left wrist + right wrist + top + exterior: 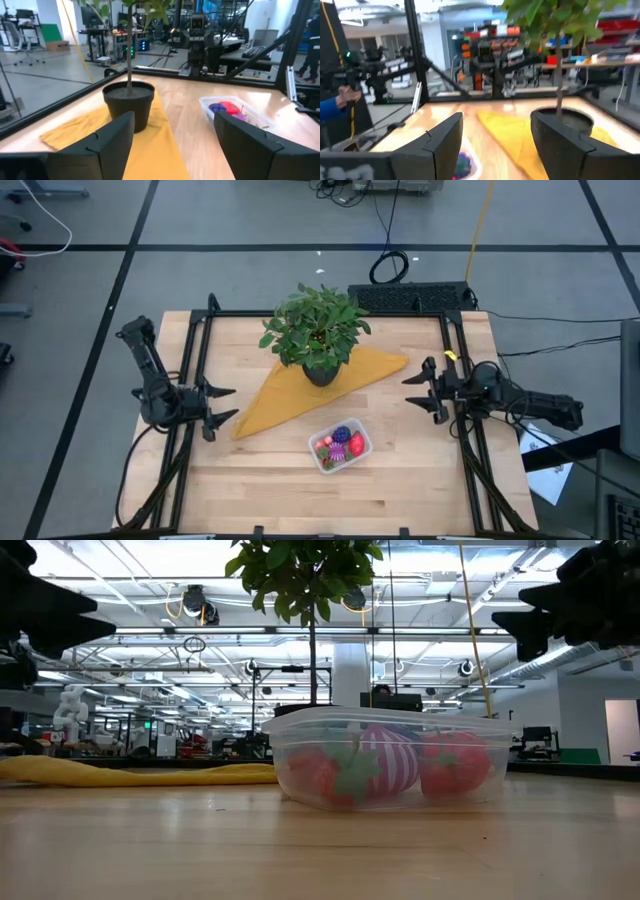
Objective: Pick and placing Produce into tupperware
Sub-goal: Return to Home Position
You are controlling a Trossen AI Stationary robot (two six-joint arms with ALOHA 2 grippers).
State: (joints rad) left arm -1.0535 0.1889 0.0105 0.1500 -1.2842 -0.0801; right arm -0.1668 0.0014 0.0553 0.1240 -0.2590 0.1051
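Two part-open, empty grippers wait apart: left gripper point(224, 404) and right gripper point(410, 390). The red, pink and purple toy fruits point(342, 442) lie inside the clear shallow plastic container point(313, 446); only homing seems left.

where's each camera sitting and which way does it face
High: overhead, looking straight down; left gripper and right gripper flank the table.
Low: tabletop level, facing the tupperware, plant behind; grippers in upper corners.
Left wrist: past its open fingers toward pot.
Right wrist: past its open fingers, opposite way; both wrists share pot, yellow cloth.
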